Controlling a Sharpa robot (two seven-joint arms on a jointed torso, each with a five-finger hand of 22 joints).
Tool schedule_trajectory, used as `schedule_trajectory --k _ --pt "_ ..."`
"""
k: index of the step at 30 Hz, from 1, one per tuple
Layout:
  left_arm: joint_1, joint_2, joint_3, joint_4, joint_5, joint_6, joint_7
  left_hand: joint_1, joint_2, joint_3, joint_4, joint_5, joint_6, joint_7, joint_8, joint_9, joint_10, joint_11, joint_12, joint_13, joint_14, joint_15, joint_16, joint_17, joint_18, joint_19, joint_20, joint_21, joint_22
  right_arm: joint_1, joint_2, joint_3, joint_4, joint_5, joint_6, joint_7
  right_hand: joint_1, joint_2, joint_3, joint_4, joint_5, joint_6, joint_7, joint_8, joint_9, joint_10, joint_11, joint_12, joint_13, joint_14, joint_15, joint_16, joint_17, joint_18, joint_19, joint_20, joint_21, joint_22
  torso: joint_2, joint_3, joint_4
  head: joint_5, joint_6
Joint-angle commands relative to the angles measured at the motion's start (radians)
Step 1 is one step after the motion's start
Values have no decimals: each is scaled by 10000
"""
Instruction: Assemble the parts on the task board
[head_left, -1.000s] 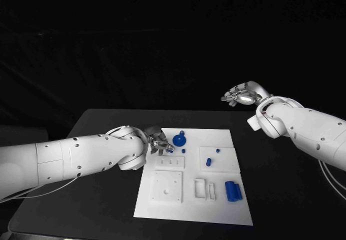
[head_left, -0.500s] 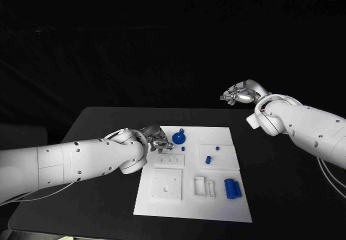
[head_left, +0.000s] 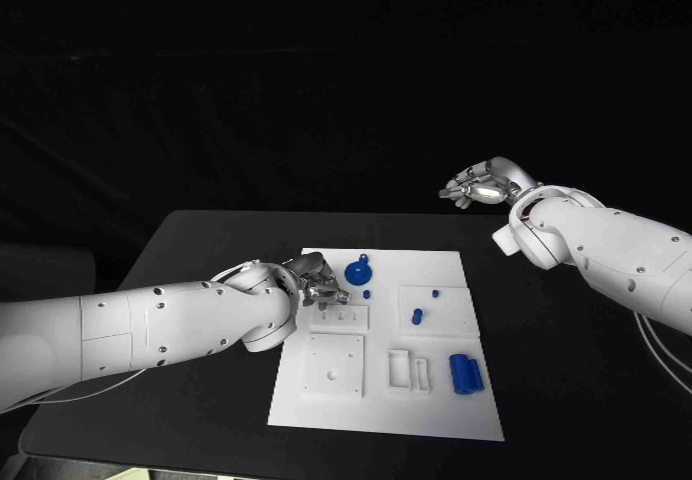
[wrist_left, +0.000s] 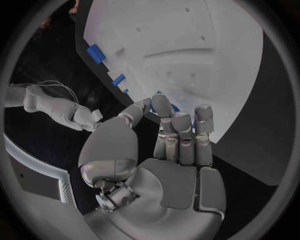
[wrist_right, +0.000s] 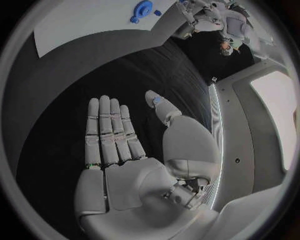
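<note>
A white board lies on the black surface, carrying blue parts including a round blue piece, with white arms ending in silver hands.

The black table carries the white task board, lying flat at its middle, long side toward six o'clock.

Both arms in, hands apart

Left hand reaches low with fingers curled together, its grasp unclear; right hand hangs raised, fingers straight, palm bare.
</note>
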Motion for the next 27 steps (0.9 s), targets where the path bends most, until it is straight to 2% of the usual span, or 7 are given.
schedule_trajectory --k 1,16,27 --pt "-42 24 6 21 -226 214 -111 116 31 892 -853 48 984 -595 43 21 -51 -150 43 12 389 -444 52 16 138 85 -1375 70 16 12 19 -2 -1 -110 184 14 93 6 -58 -8 50 -26 17 -17 -13 93 -1 -65 -22 -24 41 -56 -12 2 -74 -9 -66 -14 1 -5 -1 9 -17" --pt "-282 38 7 7 -307 346 -120 103 32 874 -823 43 1031 -615 75 50 -57 -169 166 77 408 -464 143 24 157 118 -1377 110 63 11 70 -25 -12 -115 276 10 101 16 -74 -3 118 -28 19 -13 -38 124 5 -118 -94 -37 56 -89 -29 9 -101 13 -92 -11 9 -10 -2 19 -97" --pt "-309 56 7 -87 -621 321 -92 67 22 843 -747 -137 1109 -645 148 109 -62 -189 358 171 421 -488 277 31 187 154 -1379 155 126 10 80 -33 5 -115 260 43 110 23 -88 0 210 -18 16 -2 -59 160 5 -156 -153 -44 61 -114 -40 17 -126 31 -115 -5 4 -8 -4 9 -121"
